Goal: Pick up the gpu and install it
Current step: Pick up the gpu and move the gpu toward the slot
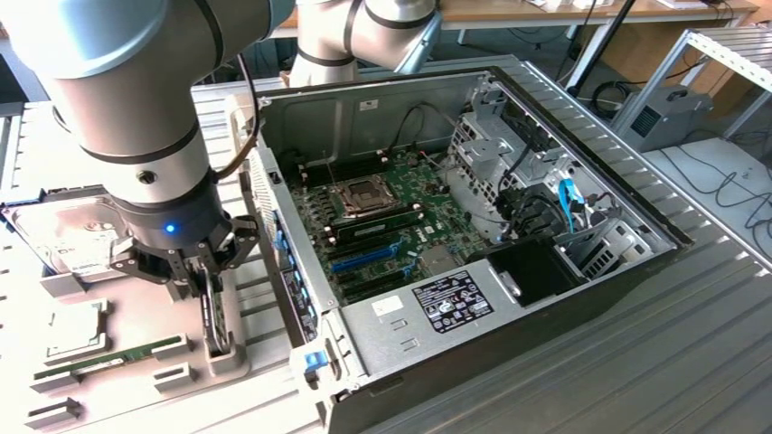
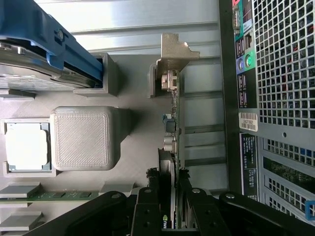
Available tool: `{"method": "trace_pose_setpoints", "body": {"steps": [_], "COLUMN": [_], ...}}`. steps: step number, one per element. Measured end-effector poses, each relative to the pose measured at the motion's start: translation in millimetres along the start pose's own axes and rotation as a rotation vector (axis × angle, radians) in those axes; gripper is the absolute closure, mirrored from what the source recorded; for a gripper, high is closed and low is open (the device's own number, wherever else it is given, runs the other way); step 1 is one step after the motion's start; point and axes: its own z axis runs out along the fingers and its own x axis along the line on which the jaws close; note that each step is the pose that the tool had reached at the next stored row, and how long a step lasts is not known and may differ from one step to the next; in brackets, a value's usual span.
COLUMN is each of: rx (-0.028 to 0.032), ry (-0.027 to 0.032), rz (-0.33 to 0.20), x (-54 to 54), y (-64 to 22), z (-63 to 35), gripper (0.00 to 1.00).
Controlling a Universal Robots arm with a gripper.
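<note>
The gpu (image 1: 216,322), a thin black card with a silvery metal bracket, stands on edge in a grey holder on the parts tray, at the exterior view's left of the open computer case (image 1: 603,172). My gripper (image 1: 208,278) is directly above it, with its fingers pressed on both faces of the card. In the wrist view the gpu (image 2: 173,123) runs away from my gripper (image 2: 170,214), and its bracket is at the far end. The black fingers (image 2: 147,206) are shut on the card's near end. The card still sits in its holder.
The case lies open with the motherboard (image 1: 386,212) and blue slots (image 1: 368,258) exposed. On the tray lie a hard drive (image 1: 67,231) in a blue frame (image 2: 59,44), a processor chip (image 2: 24,147) and a green RAM stick (image 1: 108,357). The case's rear wall (image 2: 275,98) is close beside the card.
</note>
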Motion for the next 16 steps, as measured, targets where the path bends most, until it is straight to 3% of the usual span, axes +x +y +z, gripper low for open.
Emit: {"method": "trace_pose_setpoints", "body": {"steps": [16], "rx": [-0.0001], "ry": [-0.0001], "rz": [0.000], "x": [-0.1], "y": [0.0], "z": [-2.9], "gripper": [0.74]}}
